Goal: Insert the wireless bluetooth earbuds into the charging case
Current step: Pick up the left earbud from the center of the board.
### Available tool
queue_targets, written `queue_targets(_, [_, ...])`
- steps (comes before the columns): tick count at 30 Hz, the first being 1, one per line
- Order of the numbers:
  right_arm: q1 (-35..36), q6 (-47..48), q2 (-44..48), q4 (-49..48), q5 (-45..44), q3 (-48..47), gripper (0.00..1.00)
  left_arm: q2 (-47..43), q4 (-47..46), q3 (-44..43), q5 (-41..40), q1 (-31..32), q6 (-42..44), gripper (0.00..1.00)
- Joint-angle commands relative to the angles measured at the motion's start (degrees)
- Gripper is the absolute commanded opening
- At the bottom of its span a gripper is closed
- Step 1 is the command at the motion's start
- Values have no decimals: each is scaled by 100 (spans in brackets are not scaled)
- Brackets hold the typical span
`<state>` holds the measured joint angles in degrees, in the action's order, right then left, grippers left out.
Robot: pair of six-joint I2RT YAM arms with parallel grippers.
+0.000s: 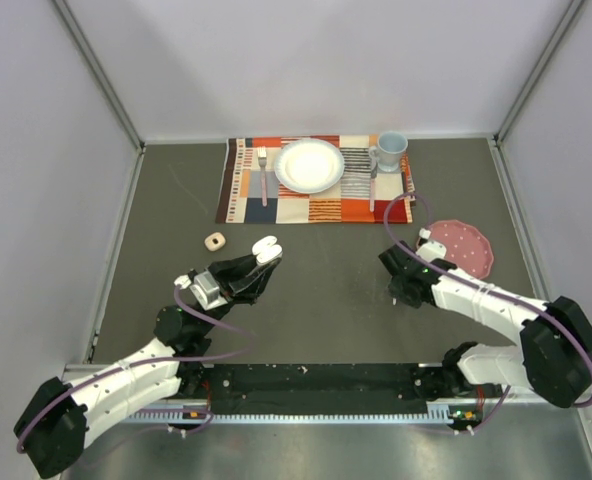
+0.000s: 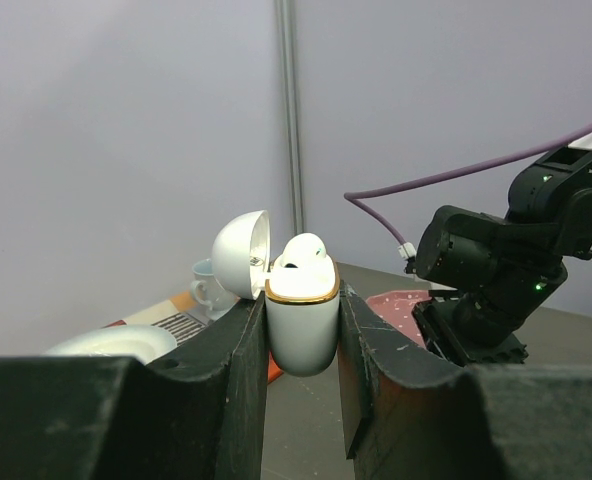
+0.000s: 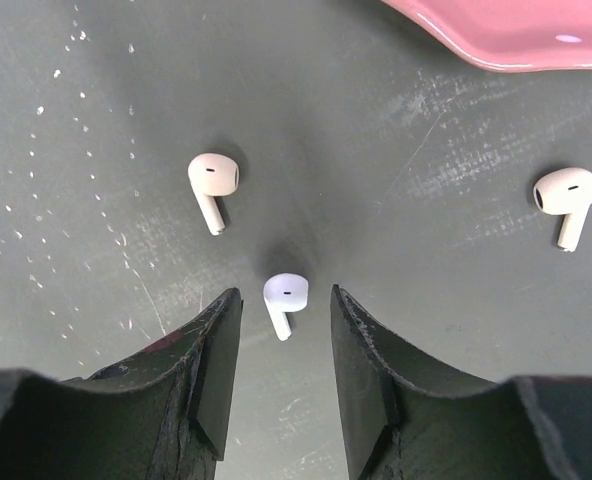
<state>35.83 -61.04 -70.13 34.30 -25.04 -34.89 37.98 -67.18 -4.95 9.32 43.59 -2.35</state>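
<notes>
Left wrist view has the left fingers [image 2: 231,370] clamped on the open charging case [image 2: 301,330], held upright, lid [image 2: 241,255] tipped back; one white earbud [image 2: 303,250] already sits in it, so roughly half done; right wrist view shows three loose earbuds on the counter [image 3: 396,150]; the right fingers [image 3: 211,360] stand fairly narrow astride the middle earbud [image 3: 284,298], not touching; tiny, glossy, short-stemmed, probably slippery.

earbuds [image 3: 286,292]: white
charging case [image 2: 302,320]: white, gold rim
placemat [image 1: 246,190]: orange, red, navy, white patches, stripes
plate [image 1: 309,165]: white
mug [image 1: 391,150]: pale blue
dish [image 1: 466,250]: pink, white speckles
table [image 1: 326,300]: dark grey
</notes>
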Motion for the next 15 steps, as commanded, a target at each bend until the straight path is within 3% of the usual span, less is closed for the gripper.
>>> queue_targets(1, [-41,-154,-71,-20,-194,-255,40,-71,-182,56,-71,0,33,0])
queue_targets(15, [-41,-93,-335,-178,-203,-316,35,-36,-191,64,-71,0,42,0])
